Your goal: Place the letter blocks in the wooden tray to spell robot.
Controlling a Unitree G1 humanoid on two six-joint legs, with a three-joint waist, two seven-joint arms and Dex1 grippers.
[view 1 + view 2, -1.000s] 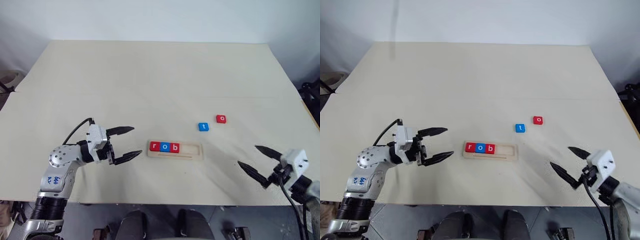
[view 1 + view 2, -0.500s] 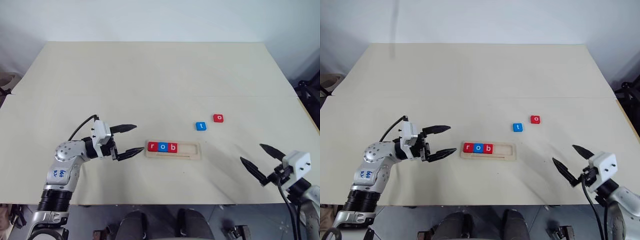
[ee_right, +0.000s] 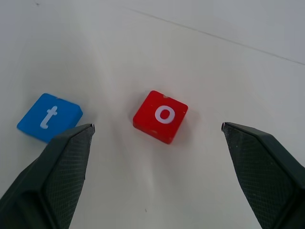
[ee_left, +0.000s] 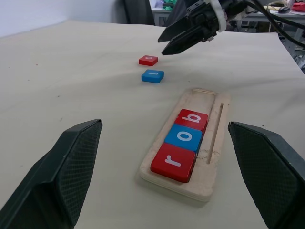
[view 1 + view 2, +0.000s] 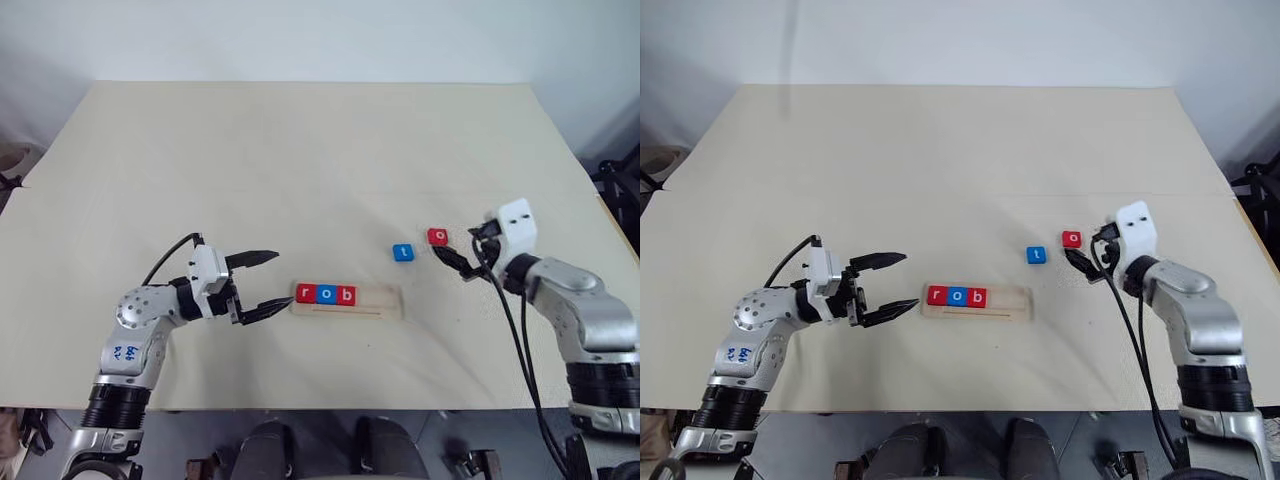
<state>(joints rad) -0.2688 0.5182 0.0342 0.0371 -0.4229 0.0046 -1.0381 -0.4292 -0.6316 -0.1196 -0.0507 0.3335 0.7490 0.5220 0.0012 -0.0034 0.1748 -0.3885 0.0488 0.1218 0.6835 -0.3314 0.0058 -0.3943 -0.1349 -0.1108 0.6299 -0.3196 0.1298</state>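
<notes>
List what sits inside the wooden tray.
In the wooden tray: red r block, blue o block, red b block, side by side. The remaining slot shows bare wood; beneath the blocks is covered.

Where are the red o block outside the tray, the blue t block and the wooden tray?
red o block (image 3: 160, 116): right wrist view, on its top face.
blue t block (image 3: 49, 117): right wrist view, on its top face.
wooden tray (image 4: 215, 125): left wrist view, on its bare rim.
</notes>
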